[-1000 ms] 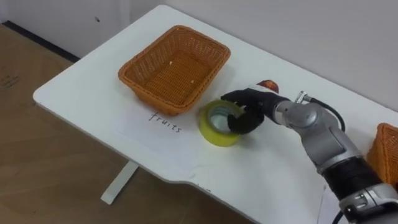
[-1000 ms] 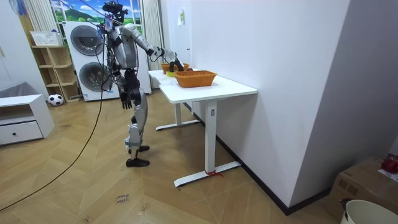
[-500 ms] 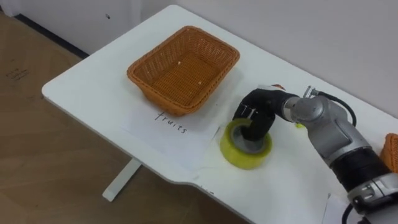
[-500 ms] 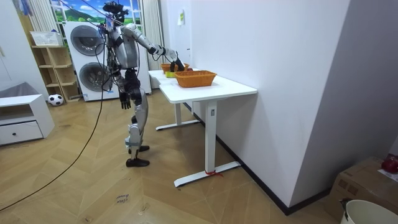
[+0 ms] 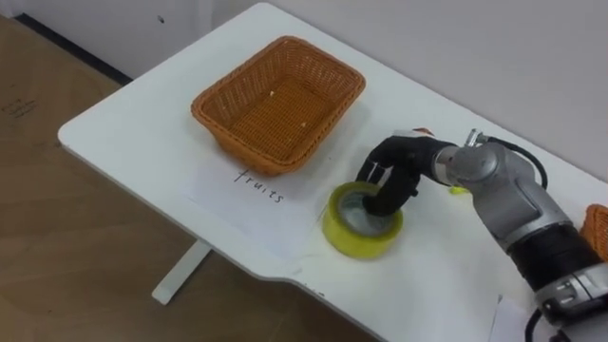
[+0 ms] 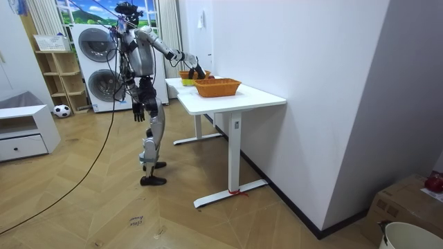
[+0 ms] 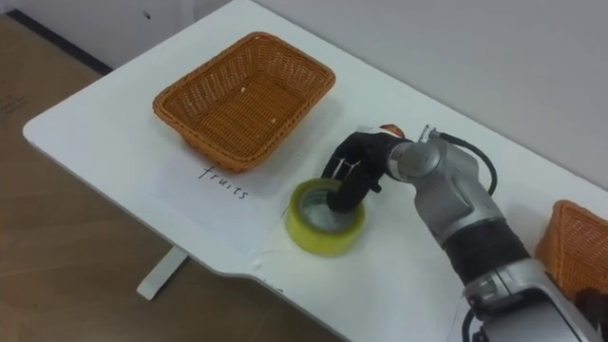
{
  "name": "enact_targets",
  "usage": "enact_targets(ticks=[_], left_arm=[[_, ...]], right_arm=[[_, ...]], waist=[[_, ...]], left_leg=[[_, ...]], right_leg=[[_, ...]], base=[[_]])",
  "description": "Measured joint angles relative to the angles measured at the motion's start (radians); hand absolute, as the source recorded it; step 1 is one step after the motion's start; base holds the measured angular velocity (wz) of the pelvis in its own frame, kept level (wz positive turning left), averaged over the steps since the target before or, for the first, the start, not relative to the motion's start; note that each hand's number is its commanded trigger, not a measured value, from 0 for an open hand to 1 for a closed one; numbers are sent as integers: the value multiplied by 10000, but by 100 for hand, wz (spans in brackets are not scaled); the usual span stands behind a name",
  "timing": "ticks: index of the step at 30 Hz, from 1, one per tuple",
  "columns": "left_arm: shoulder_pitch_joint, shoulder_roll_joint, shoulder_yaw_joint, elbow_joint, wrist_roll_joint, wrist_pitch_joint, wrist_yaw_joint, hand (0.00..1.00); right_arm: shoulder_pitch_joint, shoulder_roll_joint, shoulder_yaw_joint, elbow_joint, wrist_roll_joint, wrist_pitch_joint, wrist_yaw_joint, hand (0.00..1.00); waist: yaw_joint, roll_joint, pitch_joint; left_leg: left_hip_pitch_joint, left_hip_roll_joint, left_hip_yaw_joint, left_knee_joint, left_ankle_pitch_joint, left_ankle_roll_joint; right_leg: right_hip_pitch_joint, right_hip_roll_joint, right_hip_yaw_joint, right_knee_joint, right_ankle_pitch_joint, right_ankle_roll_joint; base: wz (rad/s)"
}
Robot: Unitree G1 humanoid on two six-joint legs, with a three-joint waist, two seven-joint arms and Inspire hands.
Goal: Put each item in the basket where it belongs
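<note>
Hooking its fingers into the core of the yellow tape roll [image 5: 350, 239], the right hand [image 5: 394, 169] pinches the roll's wall. The roll is in from the white worktop's [image 5: 133, 128] near edge, near the wicker basket [image 5: 231, 135]. The left hand [image 6: 138, 109] hangs by the hip.

On the table [image 5: 142, 114] a basket [image 5: 228, 133] sits at the far left, a paper sheet [image 5: 223, 195] just nearer, the tape roll [image 5: 353, 243] right of that sheet around the right hand [image 5: 394, 169] fingers, a second basket [image 5: 598, 230] rightmost.
</note>
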Motion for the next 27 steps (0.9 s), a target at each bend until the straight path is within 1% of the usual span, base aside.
enact_targets(ticks=[2,5,6,7,8,9,10,11,13,14,15,16,17,19,20,21,23,25,27], left_arm=[[-38,-1,18,26,-149,-51,49,0],[-19,-9,54,45,-171,-189,50,0],[-16,-10,78,46,-181,-222,51,0],[-20,-12,142,57,-184,-359,69,0],[-24,-15,165,59,-206,-419,98,0],[-35,-33,221,59,-363,-528,177,0],[-62,-75,220,58,-394,-646,264,0],[-75,-103,216,57,-416,-694,306,0],[-1,-191,220,101,-690,-938,380,0],[16,-208,225,123,-772,-1002,422,0],[14,-247,284,134,-854,-1075,523,0],[0,-261,433,134,-983,-1139,569,0],[9,-260,488,134,-996,-1174,572,0],[-49,-251,614,451,-1013,-1401,583,0],[-54,-255,610,526,-1016,-1510,636,0],[-52,-259,609,543,-1016,-1532,661,0],[-49,-260,604,576,-1014,-1582,669,0],[-36,-263,599,616,-1029,-1644,679,0],[-36,-265,600,577,-1053,-1670,687,0]], right_arm=[[66,0,15,-389,-68,-1,-6,100],[636,-88,-61,-1353,-266,-152,-57,100],[701,-88,-65,-1423,-282,-244,-90,100],[787,-89,-90,-1581,-306,-384,-159,100],[794,-89,-91,-1626,-308,-447,-183,100],[874,-103,-114,-1697,-337,-553,-274,100],[1134,-132,-263,-1911,-497,-683,-384,100],[1298,-132,-395,-2046,-537,-722,-433,100],[2016,-139,-901,-2736,-745,-803,-663,100],[2143,-154,-964,-2888,-807,-820,-713,100],[2329,-181,-1178,-3126,-832,-894,-777,100],[2448,-199,-1354,-3262,-843,-932,-927,100],[2449,-199,-1433,-3274,-881,-991,-1002,100],[2534,-277,-1854,-3606,-1111,-1085,-1289,100],[2561,-303,-2047,-3794,-1134,-1118,-1442,100],[2577,-307,-2139,-3895,-1128,-1121,-1522,100],[2769,-308,-2489,-4299,-991,-1257,-1722,100],[2800,-307,-2735,-4613,-781,-1411,-1880,100],[2863,-306,-2774,-5037,-899,-1409,-2015,100]], waist=[[-53,12,6],[-337,104,34],[-381,128,32],[-437,164,28],[-515,178,28],[-721,245,26],[-865,281,0],[-918,305,-12],[-957,437,-63],[-977,473,-77],[-1230,511,-85],[-1440,535,-96],[-1507,543,-101],[-1835,593,-100],[-1938,616,-103],[-2004,631,-101],[-2078,682,-90],[-2319,741,-97],[-2402,768,-104]], left_leg=[[-47,19,118,-2,0,0],[-57,12,274,6,1,3],[-57,14,302,-2,2,3],[-57,29,402,-21,2,4],[-57,36,427,-23,2,4],[-77,38,439,-25,2,4],[-75,46,525,-32,2,4],[-66,50,561,-46,2,4],[7,84,862,-207,14,24],[-6,89,920,-214,14,24],[-30,91,976,-214,18,27],[-24,115,1083,-225,19,27],[-19,128,1137,-225,19,26],[-3,136,1202,-232,18,26],[42,143,1262,-237,18,26],[79,151,1309,-244,18,26],[166,165,1398,-278,17,25],[198,168,1441,-328,17,25],[196,173,1497,-343,17,25]], right_leg=[[-113,4,182,15,0,0],[-186,-14,585,10,0,0],[-202,-15,651,10,0,0],[-268,-12,861,10,-1,-2],[-283,-10,934,8,-2,-3],[-309,-7,1016,4,-2,-4],[-332,-10,1086,5,-2,-4],[-343,-11,1109,7,-2,-4],[-475,-8,1404,24,-2,-4],[-476,-6,1462,30,-2,-4],[-514,-10,1480,27,-2,-4],[-551,1,1596,30,-2,-4],[-560,7,1622,31,-1,-5],[-578,10,1651,32,0,-7],[-574,17,1777,32,1,-7],[-558,21,1847,31,1,-7],[-530,25,1863,34,0,-7],[-534,24,1913,34,0,-7],[-565,30,2019,37,0,-7]], base=[[-18],[-14],[-23],[-22],[-19],[-10],[-9],[-24],[-42],[-36],[-23],[-21],[-19],[-14],[-14],[-17],[-13],[-7],[-8]])
